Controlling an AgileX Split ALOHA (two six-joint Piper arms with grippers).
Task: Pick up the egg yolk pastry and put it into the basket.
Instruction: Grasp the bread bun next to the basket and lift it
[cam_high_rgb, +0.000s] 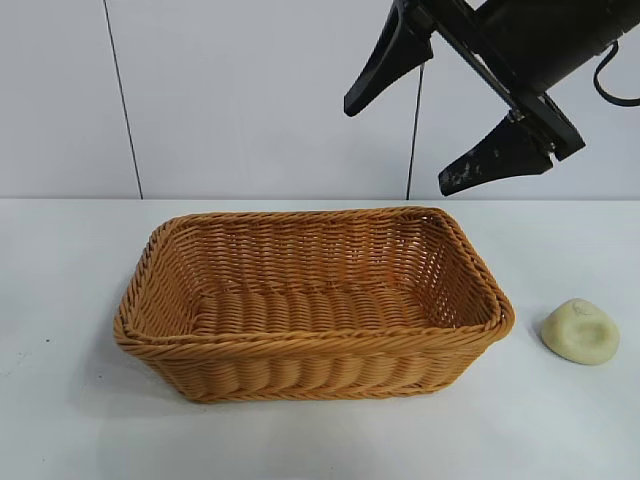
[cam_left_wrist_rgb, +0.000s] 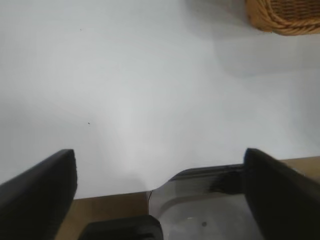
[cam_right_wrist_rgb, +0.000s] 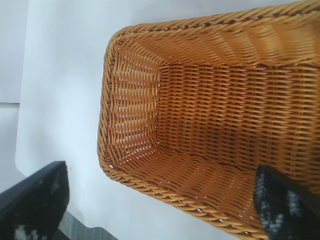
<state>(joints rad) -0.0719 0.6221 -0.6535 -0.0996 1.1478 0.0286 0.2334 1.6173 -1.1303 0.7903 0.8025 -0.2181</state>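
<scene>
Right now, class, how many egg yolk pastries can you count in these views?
1: the egg yolk pastry lies on the table, right of the basket, outside it. The basket's visible interior shows none.

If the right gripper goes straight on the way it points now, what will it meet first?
Most likely the basket: the open right gripper hangs above its far end, and its wrist view looks into the empty interior. The egg yolk pastry lies aside.

White table (cam_high_rgb: 70, 300) w/ a pale panelled wall (cam_high_rgb: 250, 90) behind, dark seams (cam_high_rgb: 122, 95) running down it. Brown strip (cam_left_wrist_rgb: 110, 202) along the table's edge in left wrist view.
</scene>
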